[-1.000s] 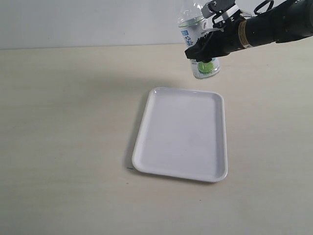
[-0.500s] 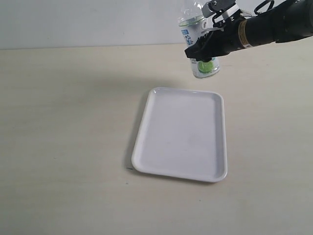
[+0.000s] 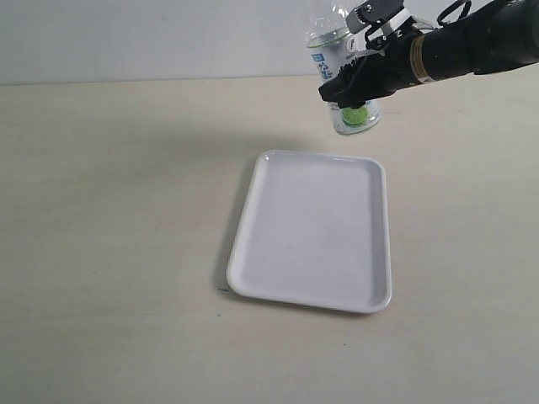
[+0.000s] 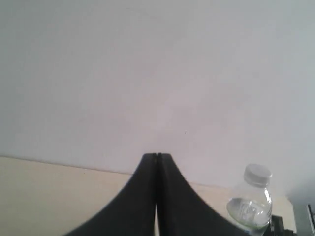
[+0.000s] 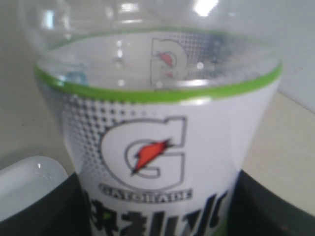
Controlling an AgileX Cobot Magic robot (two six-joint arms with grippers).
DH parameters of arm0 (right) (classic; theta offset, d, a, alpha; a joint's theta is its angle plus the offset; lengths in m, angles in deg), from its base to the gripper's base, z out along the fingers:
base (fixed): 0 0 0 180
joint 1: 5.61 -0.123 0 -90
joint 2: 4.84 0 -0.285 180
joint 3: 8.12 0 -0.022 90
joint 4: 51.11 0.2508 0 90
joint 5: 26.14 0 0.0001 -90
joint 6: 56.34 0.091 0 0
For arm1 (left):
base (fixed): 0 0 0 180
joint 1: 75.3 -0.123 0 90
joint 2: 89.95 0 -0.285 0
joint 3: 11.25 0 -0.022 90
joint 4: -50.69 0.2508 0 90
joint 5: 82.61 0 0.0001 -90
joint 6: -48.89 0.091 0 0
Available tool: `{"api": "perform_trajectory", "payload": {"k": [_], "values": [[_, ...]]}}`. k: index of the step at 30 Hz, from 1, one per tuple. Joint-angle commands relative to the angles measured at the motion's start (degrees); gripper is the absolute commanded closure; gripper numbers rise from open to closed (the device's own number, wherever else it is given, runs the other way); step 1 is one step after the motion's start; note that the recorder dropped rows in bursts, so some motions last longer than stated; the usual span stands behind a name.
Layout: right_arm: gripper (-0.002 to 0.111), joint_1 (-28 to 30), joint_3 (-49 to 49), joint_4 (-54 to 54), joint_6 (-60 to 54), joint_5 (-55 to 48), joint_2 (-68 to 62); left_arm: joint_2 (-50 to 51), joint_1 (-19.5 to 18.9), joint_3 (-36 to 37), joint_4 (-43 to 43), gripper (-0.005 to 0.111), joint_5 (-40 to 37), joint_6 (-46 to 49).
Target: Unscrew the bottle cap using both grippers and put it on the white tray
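Exterior view: the right gripper (image 3: 349,89) clamps the bottle (image 3: 325,52) around its label, just beyond the white tray (image 3: 312,236); the left gripper (image 4: 156,156) is pressed closed, empty; bottle cap (image 4: 258,172) on.

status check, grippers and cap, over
Left gripper shut, empty, clear of the bottle. Right gripper clamped on bottle, cap on. White tray bare; nothing in the way.

Sparse robotics lab, bare cream table (image 3: 118,252) against a plain white wall (image 3: 126,34), black robot arm (image 3: 480,46) with tan band and looped cables (image 3: 450,10) above it
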Motion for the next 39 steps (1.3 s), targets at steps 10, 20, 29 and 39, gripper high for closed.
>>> {"api": "perform_trajectory", "payload": {"k": [10, 20, 29, 39], "values": [[0.108, 0.11, -0.87, 1.18, -9.28, 0.84, -0.56, 38.05, 1.43, -50.97, 41.59, 0.107, 31.26, -29.39], [0.108, 0.11, -0.87, 0.6, -10.77, 2.15, -0.53, 42.28, 2.15, -52.73, 41.59, 0.107, 45.72, -29.62], [0.108, 0.11, -0.87, 0.6, -12.54, 2.35, -0.53, 43.78, 2.86, -52.51, 41.59, 0.107, 41.26, -8.47], [0.108, 0.11, -0.87, 0.6, -12.64, 2.35, -0.53, 43.48, 10.38, -52.51, 41.59, 0.107, 22.09, 16.96]]}}
